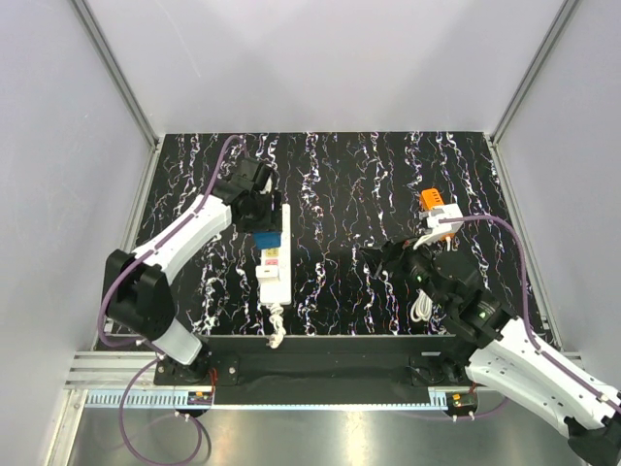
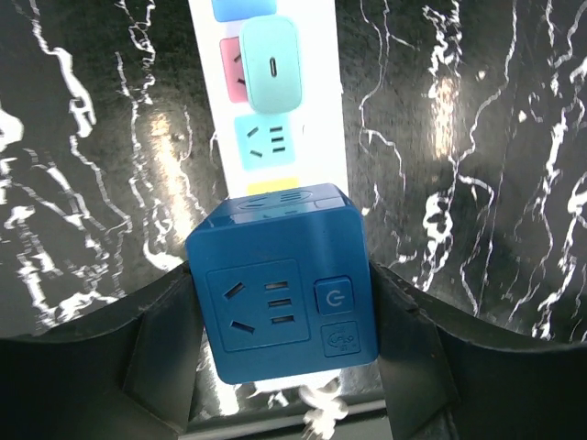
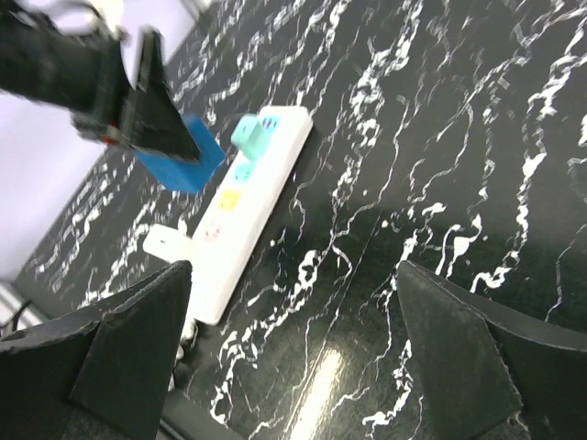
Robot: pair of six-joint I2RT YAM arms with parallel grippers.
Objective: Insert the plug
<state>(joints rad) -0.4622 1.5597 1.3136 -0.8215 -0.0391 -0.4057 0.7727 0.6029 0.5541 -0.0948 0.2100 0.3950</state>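
Your L gripper [image 2: 286, 344] is clamped on the blue cube plug [image 2: 284, 298], one finger per side, holding it over the line of the white power strip [image 2: 206, 110]. The strip's long axis runs straight out from the arm bases. In the L wrist view the free light-blue socket [image 2: 266, 142] sits just beyond the cube, between it and the mint charger [image 2: 272, 64] already seated, so I'd judge you need a short slide along the axis, then straight down. R gripper [image 3: 292, 284] is wide open, empty and well off to the side, so this is L arm's job.
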